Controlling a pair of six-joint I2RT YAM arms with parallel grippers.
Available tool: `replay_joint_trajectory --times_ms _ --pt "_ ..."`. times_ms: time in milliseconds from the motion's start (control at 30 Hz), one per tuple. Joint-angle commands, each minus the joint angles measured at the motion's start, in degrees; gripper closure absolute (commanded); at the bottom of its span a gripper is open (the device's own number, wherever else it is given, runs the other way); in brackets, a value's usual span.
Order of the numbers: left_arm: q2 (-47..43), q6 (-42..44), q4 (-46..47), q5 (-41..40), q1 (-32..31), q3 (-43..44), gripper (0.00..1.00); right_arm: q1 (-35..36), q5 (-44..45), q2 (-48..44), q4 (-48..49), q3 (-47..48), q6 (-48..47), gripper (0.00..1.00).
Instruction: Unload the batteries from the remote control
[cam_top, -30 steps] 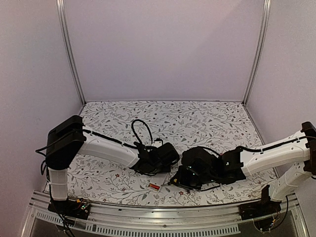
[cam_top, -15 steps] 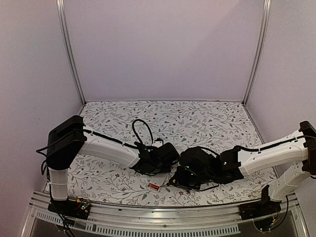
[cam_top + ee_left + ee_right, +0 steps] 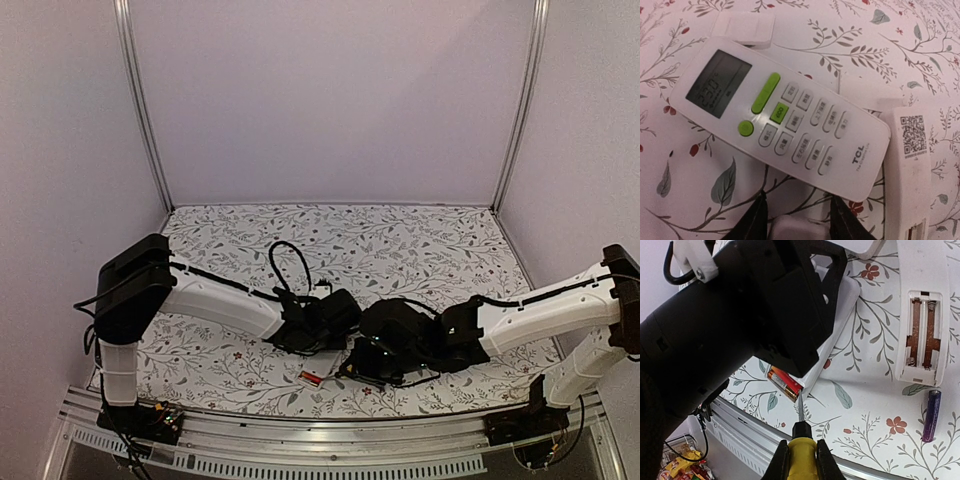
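Near the table edge (image 3: 757, 434), a yellow-handled tool (image 3: 801, 462) is clamped tight by the right gripper (image 3: 801, 447); a white remote (image 3: 800, 228) is pinched in the half-spread left gripper (image 3: 799, 201).

We see a floral cloth (image 3: 420, 240) spread between pale walls (image 3: 330, 100), a metal rail (image 3: 330, 440) along its near edge, and a tool (image 3: 801, 455) with a yellow handle, its thin tip above the cloth.

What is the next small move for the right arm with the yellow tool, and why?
Probably ease the yellow tool tip forward under the red battery and lever it out: the tip stands just short of it, and the left gripper seems to hold that white remote.
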Motion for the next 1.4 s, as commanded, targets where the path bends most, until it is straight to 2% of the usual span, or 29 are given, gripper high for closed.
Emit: replay_joint_trajectory --times_ms 0,300,767,1067,1367 --pt "6.0 0.7 -10.8 7.5 -2.0 -3.4 0.59 0.1 -1.1 1.7 -0.2 1.2 -0.7 1.0" --pt "6.2 0.5 -10.8 7.8 -2.0 -3.5 0.59 0.0 -1.2 2.7 1.4 1.5 -1.0 1.0" --pt "6.3 0.1 -10.7 8.0 -2.1 -3.8 0.6 -0.7 1.5 1.3 17.1 -2.8 -0.8 1.0" --pt "6.1 1.5 -10.4 7.6 -2.1 -3.4 0.6 -0.6 4.4 -0.2 9.9 -2.7 -1.9 1.0" --pt "4.2 5.7 -5.7 8.3 -3.2 -2.7 0.6 -1.3 0.8 -2.7 5.7 -4.1 -9.1 1.0"
